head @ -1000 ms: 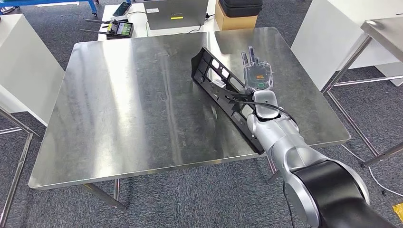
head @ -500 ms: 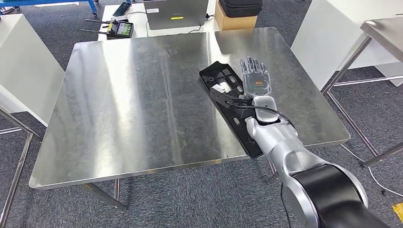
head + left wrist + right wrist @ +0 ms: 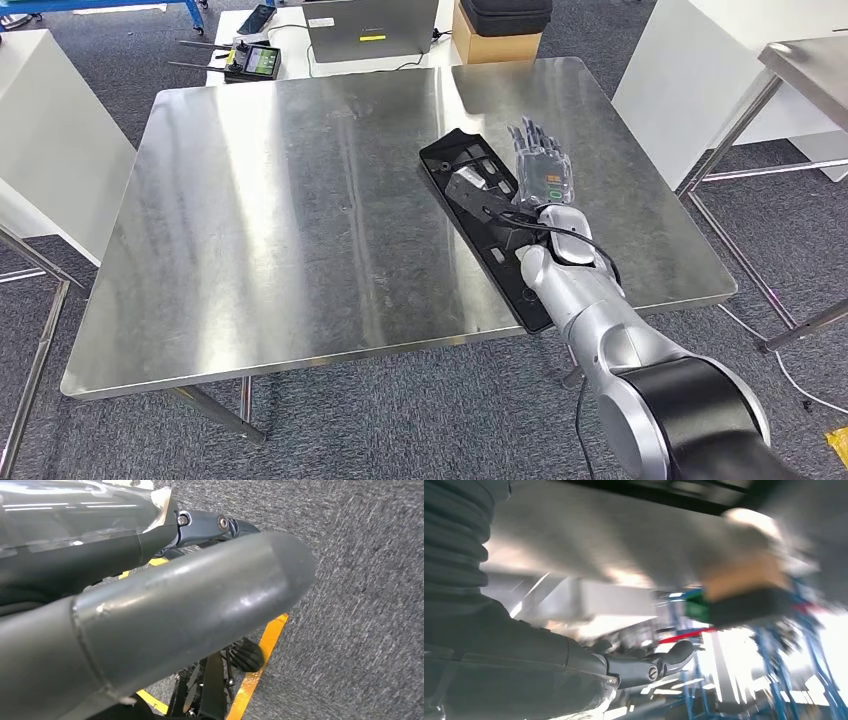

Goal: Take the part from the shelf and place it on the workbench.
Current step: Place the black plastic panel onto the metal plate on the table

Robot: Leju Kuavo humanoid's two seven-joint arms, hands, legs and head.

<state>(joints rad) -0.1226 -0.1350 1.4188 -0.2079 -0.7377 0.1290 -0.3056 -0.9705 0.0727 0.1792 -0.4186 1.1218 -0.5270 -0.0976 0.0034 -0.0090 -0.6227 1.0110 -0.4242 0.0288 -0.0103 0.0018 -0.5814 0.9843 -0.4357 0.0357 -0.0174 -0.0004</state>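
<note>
The black part [image 3: 487, 222] lies flat on the steel surface [image 3: 300, 220], right of centre, its long axis running from about 11 o'clock at the far end to 5 o'clock at the near edge. Just beside it at 3 o'clock, the right hand [image 3: 546, 178] hovers with its fingers [image 3: 530, 138] spread apart and straight, holding nothing. The left hand [image 3: 150, 620] hangs over the carpet; I cannot tell how its fingers lie.

Shiny brushed-steel workbench [image 3: 300, 230], black part [image 3: 490, 225] on it. Silver arm [image 3: 590, 300], and the carpet [image 3: 400, 420] is speckled grey.
</note>
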